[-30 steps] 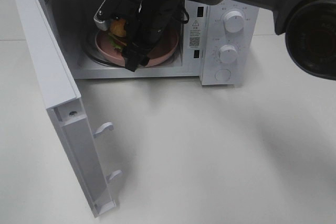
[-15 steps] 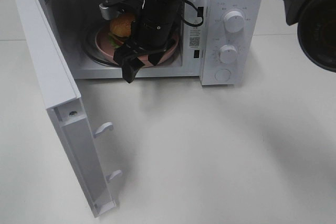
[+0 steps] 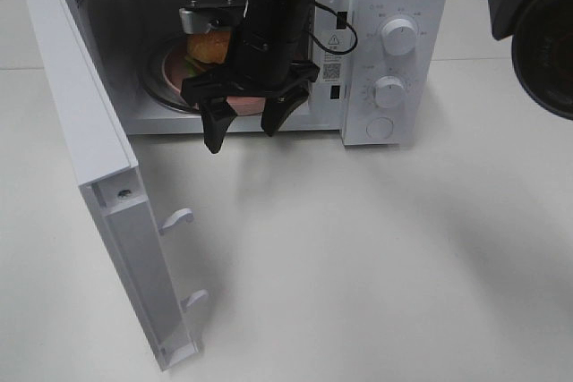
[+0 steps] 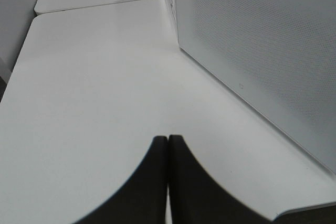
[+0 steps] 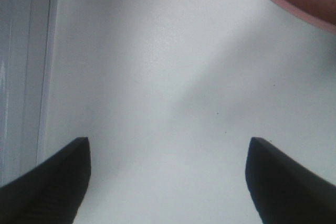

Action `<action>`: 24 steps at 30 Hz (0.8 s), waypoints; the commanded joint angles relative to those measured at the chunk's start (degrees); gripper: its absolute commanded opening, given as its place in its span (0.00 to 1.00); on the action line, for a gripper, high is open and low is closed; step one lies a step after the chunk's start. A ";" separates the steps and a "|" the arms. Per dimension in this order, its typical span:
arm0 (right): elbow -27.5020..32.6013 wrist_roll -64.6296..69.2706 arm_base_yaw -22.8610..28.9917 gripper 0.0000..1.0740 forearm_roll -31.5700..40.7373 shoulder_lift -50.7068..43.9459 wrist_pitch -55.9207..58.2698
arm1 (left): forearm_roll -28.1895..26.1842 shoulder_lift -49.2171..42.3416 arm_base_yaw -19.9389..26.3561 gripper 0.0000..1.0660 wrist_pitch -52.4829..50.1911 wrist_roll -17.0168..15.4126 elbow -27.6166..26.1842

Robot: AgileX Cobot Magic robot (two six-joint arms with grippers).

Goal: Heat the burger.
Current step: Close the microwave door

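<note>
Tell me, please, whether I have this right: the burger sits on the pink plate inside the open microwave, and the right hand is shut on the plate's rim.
Not quite: the right hand is open and holds nothing, as the right wrist view shows. The rest stands: the burger sits on the pink plate inside the open microwave.

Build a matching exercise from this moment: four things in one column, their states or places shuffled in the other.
1. burger
2. microwave door
3. right gripper
4. left gripper

A. jaws closed together
B. jaws wide apart, holding nothing
C. swung wide open
D. on the pink plate inside the microwave

Pairs: 1-D, 2-C, 3-B, 4-A
</note>
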 commanded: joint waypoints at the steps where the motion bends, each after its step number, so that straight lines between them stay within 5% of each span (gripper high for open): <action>1: 1.60 1.72 0.23 0.71 0.34 -2.81 2.29 | -0.23 -1.32 0.29 0.00 -0.86 -0.06 0.17; 24: 24.81 8.71 -2.75 0.71 -16.27 -26.41 2.12 | -0.23 -1.32 0.29 0.00 -0.86 -0.06 0.17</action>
